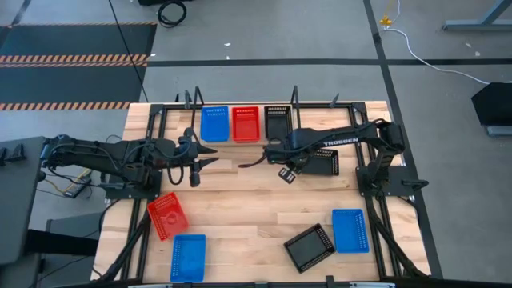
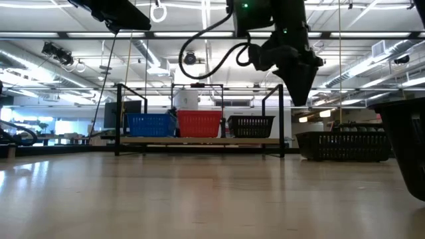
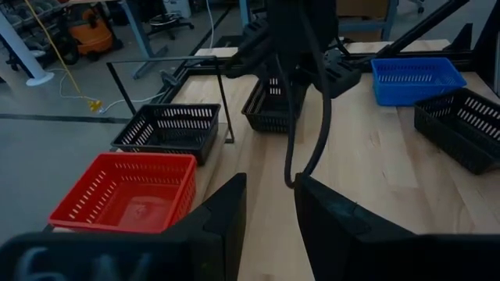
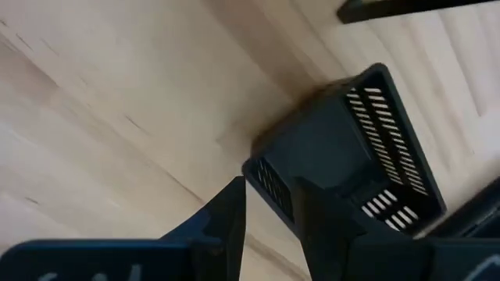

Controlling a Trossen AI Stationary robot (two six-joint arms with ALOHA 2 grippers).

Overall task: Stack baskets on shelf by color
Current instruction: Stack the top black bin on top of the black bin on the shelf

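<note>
Three baskets stand side by side on the shelf (image 1: 240,142): blue (image 1: 214,124), red (image 1: 246,124) and black (image 1: 277,122). Loose on the table lie a black basket (image 1: 324,162), a red one (image 1: 168,216), a blue one (image 1: 188,258), another black (image 1: 310,246) and another blue (image 1: 350,230). My left gripper (image 1: 204,156) hovers partly open in front of the shelf's blue basket. My right gripper (image 2: 297,89) hangs partly open, well above the table, beside the black basket (image 4: 351,156) that rests flat on the wood; its fingers touch nothing.
Black wire uprights (image 2: 119,119) flank the shelf at the table's far edge. A black frame (image 1: 384,200) runs along the table's right and left sides. The two arms' grippers are well apart over the table's middle. Bare wood (image 1: 240,208) lies between the near baskets.
</note>
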